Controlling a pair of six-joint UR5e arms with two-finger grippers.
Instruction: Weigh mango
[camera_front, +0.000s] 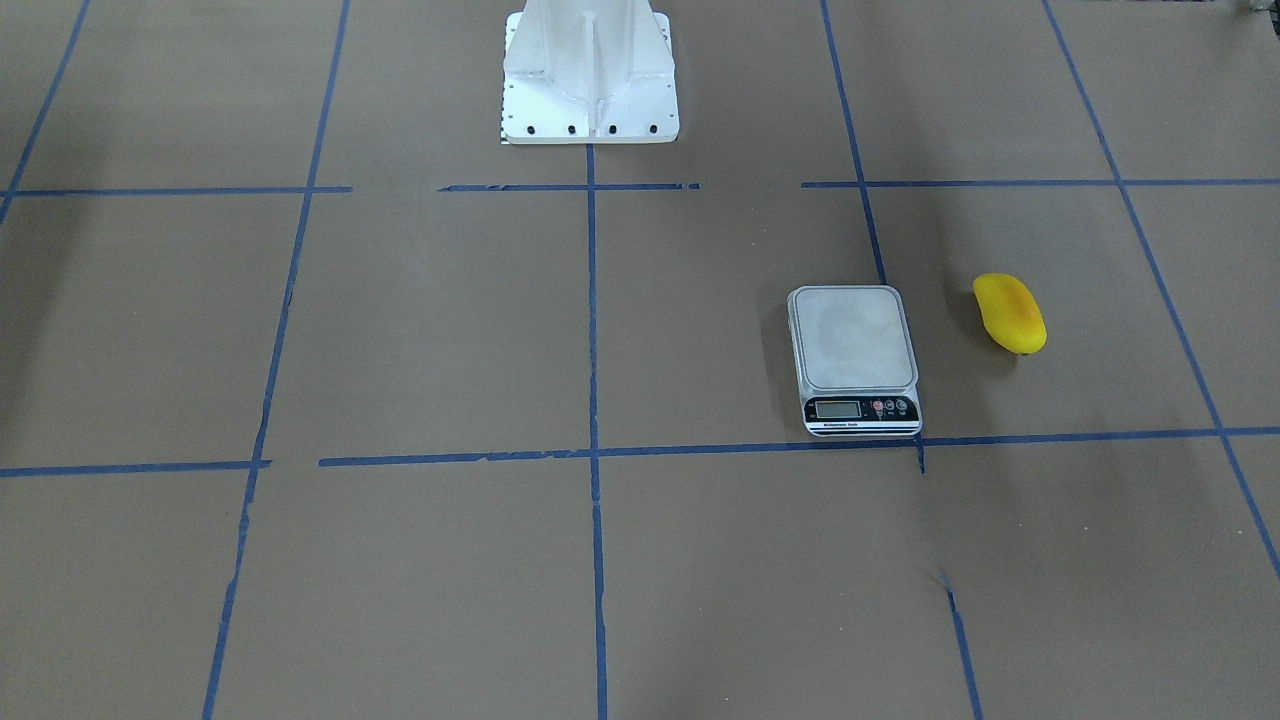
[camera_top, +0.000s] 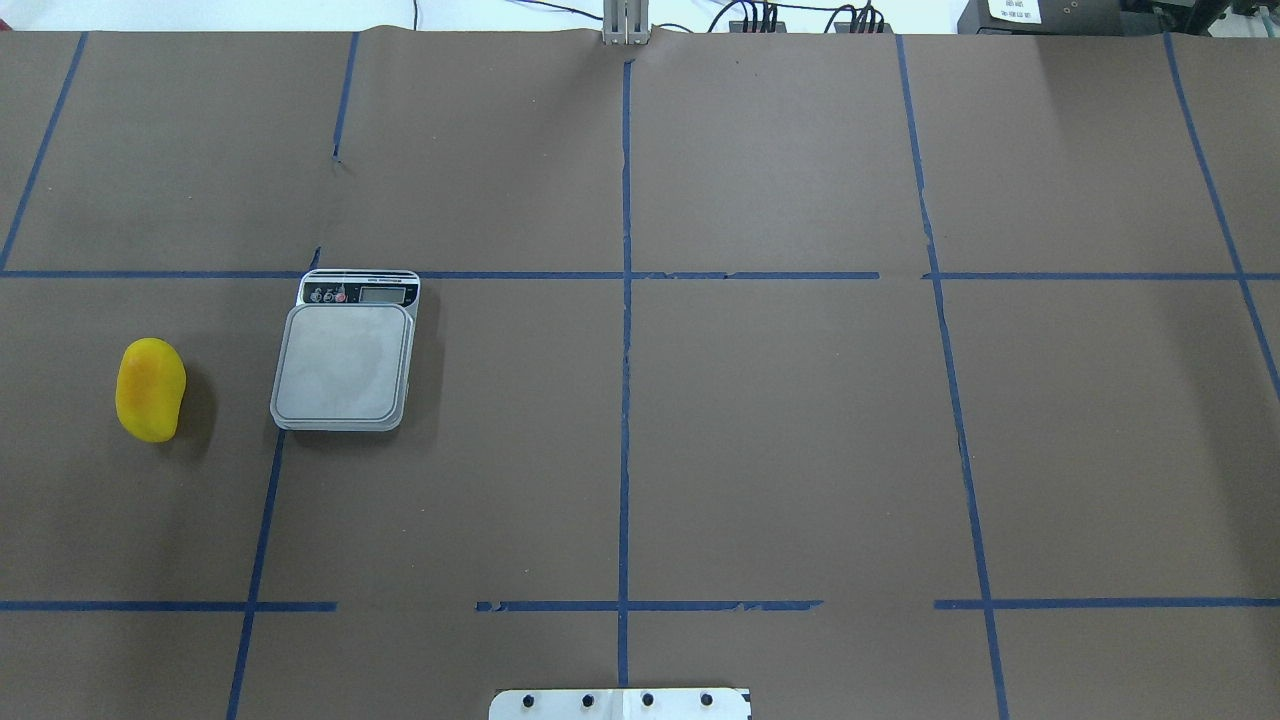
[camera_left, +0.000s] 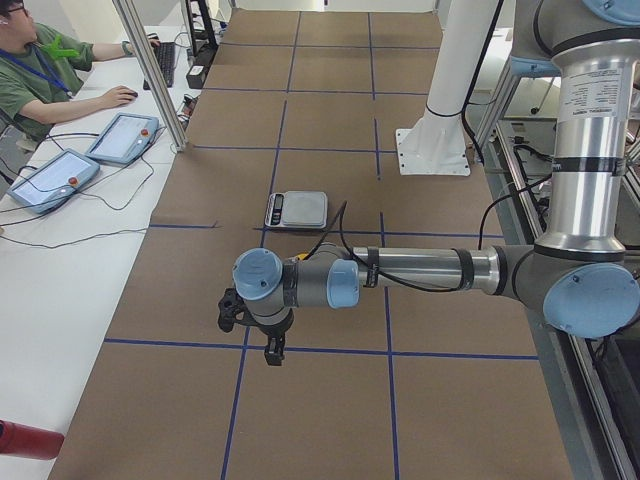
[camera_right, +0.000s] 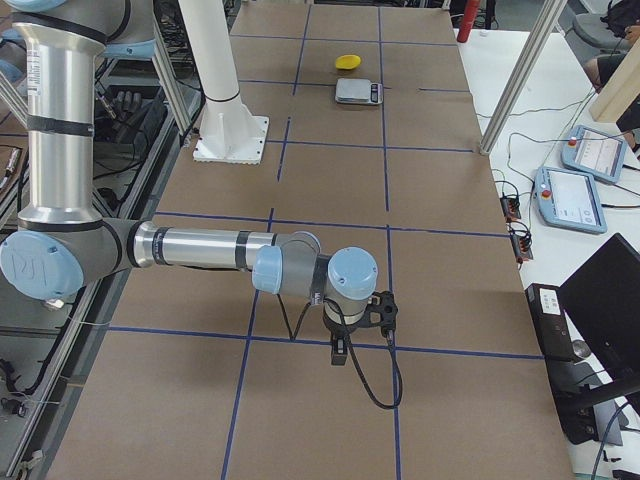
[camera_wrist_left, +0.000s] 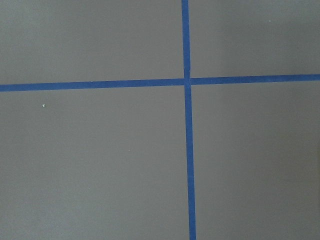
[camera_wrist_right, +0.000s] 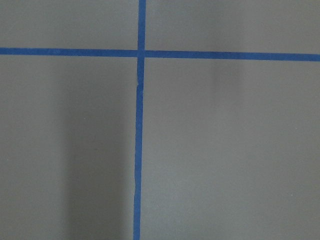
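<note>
Left claw (camera_left: 270, 345) and right claw (camera_right: 340, 350) are hanging above the table (camera_top: 800, 450), both apart from the mango (camera_top: 150, 390). How far either is opening, I cannot tell. Seen from overhead, the mango is lying at 9 o'clock from the scale (camera_top: 343, 365), near but not touching. Blue tape (camera_top: 625, 400) is crossing the table.

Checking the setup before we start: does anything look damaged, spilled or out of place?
Nothing serious. The mango lies whole beside the scale, apart from it. Only the blue tape looks worn, with ragged gaps in some lines.
</note>
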